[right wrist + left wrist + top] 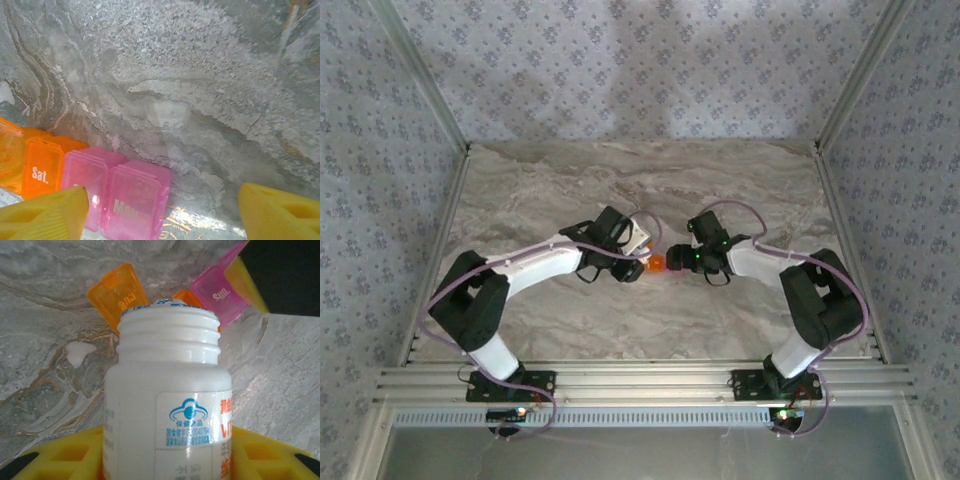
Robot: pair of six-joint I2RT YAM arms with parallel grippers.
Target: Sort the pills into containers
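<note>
My left gripper [636, 250] is shut on a white bottle [167, 390] with a blue logo label. Its threaded mouth is uncapped and points at the containers. The containers [658, 264] are a strip of orange and pink compartments lying between the two grippers. In the left wrist view an orange lid [117, 292] stands raised just beyond the bottle mouth. My right gripper [162, 215] is open at the strip's pink end [132, 200]. Its left yellow finger [45, 215] overlaps a pink compartment. The pills are hidden.
The marble-patterned tabletop [570, 190] spreads wide behind and beside the grippers. Metal frame rails [640, 380] run along the near edge, and patterned walls close in the sides and back.
</note>
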